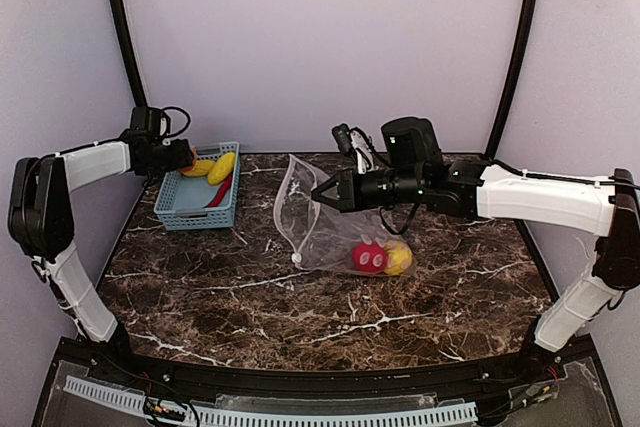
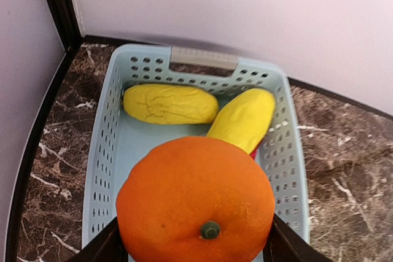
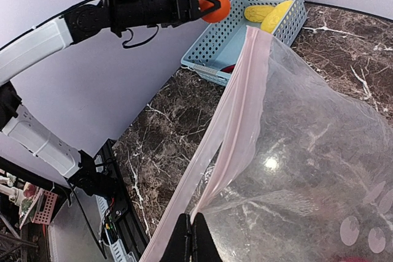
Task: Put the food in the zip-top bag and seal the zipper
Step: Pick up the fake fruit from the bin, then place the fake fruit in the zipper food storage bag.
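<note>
Marble, dark with white veins, makes up the table [image 1: 300,317]. At its middle the zip-top bag [image 1: 325,232] is held up by its mouth, with its lower part resting on the surface. A round red piece [image 1: 369,258] and a yellow piece [image 1: 398,258] are seen inside, touching. The blue-grey basket [image 1: 178,215] is set at the far left. The right gripper [image 3: 189,237] is pinched tight on the pink zipper [image 3: 236,108]. The left gripper [image 1: 188,157] is spread wide around the orange ball [image 2: 196,204], which is gripped over the basket. Two yellow pieces [image 2: 169,104] and a red chili [image 1: 220,193] are left in the basket. A white slider [image 1: 297,259] is seen at the zipper's lower end.
</note>
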Controlling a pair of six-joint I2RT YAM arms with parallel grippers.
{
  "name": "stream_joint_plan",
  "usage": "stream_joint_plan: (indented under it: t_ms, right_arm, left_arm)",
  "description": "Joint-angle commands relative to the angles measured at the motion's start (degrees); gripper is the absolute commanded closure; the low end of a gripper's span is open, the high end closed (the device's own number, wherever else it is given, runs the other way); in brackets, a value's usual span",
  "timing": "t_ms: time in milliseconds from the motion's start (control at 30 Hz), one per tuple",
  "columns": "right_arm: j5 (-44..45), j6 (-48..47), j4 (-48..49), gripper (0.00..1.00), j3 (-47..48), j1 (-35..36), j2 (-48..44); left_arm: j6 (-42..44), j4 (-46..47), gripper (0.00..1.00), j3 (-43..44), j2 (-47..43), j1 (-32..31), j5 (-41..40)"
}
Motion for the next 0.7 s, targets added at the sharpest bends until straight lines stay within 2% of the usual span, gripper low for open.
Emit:
stream_joint_plan:
  t_ms: [0,300,500,667]
  right_arm:
    - [-0.4,0.3,1.8,1.00,-0.8,0.4,0.0]
    - [-0.3,0.1,0.3,1.00,0.5,0.4,-0.1]
    - [1.3,-0.5,-2.5,1.00,1.7,0.4,-0.8]
    - [2.2,-0.2,-3.5,1.00,2.1,0.4,-1.5]
  left_arm:
    - [-3.2,4.5,0.35,-3.9,-8.8,-0.3,8.0]
    - [2.0,6.7,0.34,-12.1,-25.9,-8.0,27.9]
    - [0.8,13.1,0.34,-16.9,-29.4,-15.3,44.1]
    - [-2.0,16.4,0.34,-18.2,-28.7,-20.4,50.6]
